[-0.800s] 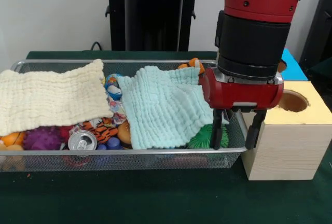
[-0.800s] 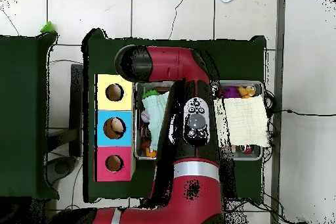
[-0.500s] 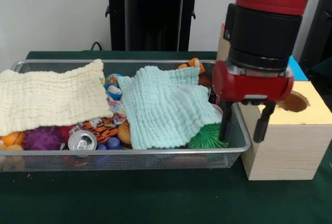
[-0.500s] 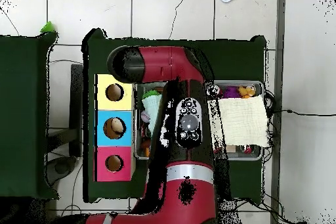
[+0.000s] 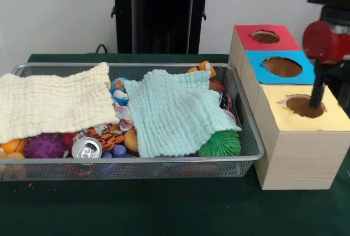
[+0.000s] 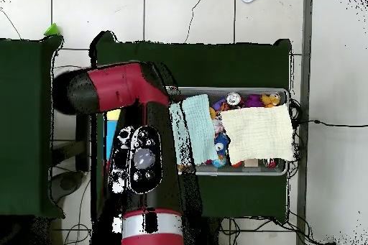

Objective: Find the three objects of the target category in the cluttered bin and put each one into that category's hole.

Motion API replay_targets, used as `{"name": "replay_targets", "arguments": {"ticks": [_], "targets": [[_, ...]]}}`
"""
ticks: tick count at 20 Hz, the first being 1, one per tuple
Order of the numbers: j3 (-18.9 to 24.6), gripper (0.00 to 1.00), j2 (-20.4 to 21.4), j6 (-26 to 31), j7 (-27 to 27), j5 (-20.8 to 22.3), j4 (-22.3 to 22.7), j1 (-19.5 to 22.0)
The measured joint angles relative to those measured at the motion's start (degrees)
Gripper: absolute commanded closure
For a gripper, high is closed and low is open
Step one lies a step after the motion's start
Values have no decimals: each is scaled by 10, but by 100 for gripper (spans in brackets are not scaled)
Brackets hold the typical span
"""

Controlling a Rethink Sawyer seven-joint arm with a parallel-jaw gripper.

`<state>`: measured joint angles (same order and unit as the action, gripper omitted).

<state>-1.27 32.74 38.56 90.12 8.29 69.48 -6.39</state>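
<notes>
A wire mesh bin [image 5: 249, 137] holds a cluttered pile: a green spiky ball [image 5: 220, 144], a drink can [image 5: 87, 148], a purple spiky ball [image 5: 44, 146], a tiger-striped toy [image 5: 106, 136] and orange pieces. A mint cloth [image 5: 175, 113] and a cream cloth [image 5: 52, 102] cover much of it. My gripper [image 5: 336, 106] hangs at the right edge over the yellow box's hole [image 5: 303, 106]. One dark finger [image 5: 316, 88] shows, set far out under the wrist, with nothing on it. In the overhead view the arm [image 6: 140, 159] hides the boxes.
Three wooden boxes stand in a row right of the bin: red top [image 5: 265, 36], blue top [image 5: 281, 66], yellow top [image 5: 328, 118], each with a round hole. The bin [image 6: 277, 91] with its cream cloth [image 6: 259, 131] shows from above on the dark green table [image 5: 164, 208].
The arm has swung away from the bin's right end, over the green spiky ball, to the yellow box and risen. Nothing came out of the bin with it.
</notes>
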Motion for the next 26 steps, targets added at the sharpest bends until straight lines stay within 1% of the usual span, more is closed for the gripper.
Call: {"name": "replay_targets", "arguments": {"ticks": [2,3,4,5,7,9,10,11,12,13,14,16,17,19,21,24,26], "targets": [[0,0,17,-4,0,1,27,-11],[0,0,38,-13,0,1,65,-21],[1,0,47,-20,0,1,84,-23],[1,0,54,-27,0,1,98,-23],[2,0,84,-70,0,7,168,-15],[2,0,95,-95,0,15,199,-6],[2,0,102,-111,0,21,219,2],[2,0,111,-136,0,31,249,16],[2,0,115,-147,0,36,264,24],[2,0,123,-175,0,48,296,46],[1,0,127,-186,0,55,313,58],[0,0,139,-217,0,82,365,100],[-1,0,143,-223,0,92,383,115],[-4,0,147,-225,0,105,404,128],[-9,0,149,-225,0,119,423,131],[-20,0,149,-225,0,138,443,116],[-31,0,147,-226,0,147,453,89]]}}
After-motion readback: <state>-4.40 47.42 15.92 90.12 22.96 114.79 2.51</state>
